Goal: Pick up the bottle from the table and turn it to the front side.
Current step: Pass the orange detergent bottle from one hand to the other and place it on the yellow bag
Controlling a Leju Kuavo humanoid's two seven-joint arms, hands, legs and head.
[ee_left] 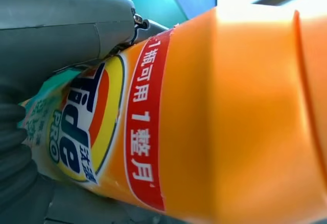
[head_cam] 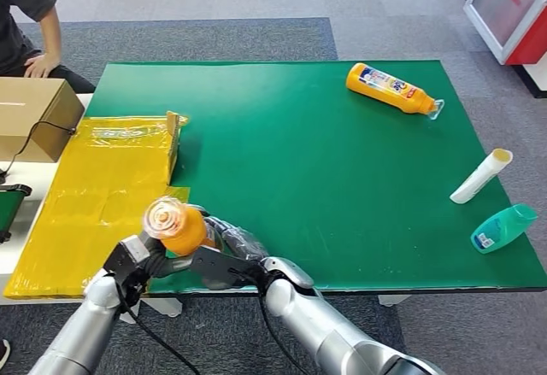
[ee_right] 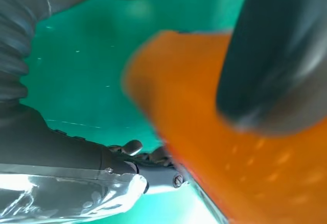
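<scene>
Hands meet at the near edge of the green surface (head_cam: 309, 161), both at one orange bottle (head_cam: 177, 225). The left hand (head_cam: 132, 260) is closed around the bottle's body; its wrist view shows the grey thumb lying along the label, next to the Tide logo and a red band of white characters. The right hand (head_cam: 235, 243) reaches across from the right and touches the bottle's far side, and in its wrist view a dark finger (ee_right: 270, 55) lies over the blurred orange body; whether it truly grips I cannot tell. The bottle is lifted off the surface, its long axis running roughly toward the camera, so that its clear cap end faces up and back at the head view. Just left of the hands lies a yellow plastic sheet (head_cam: 97, 196). Far across the surface lies a second orange bottle (head_cam: 387, 87) on its side, and near the right edge a white tube (head_cam: 480, 176) and a teal bottle (head_cam: 503, 227).
</scene>
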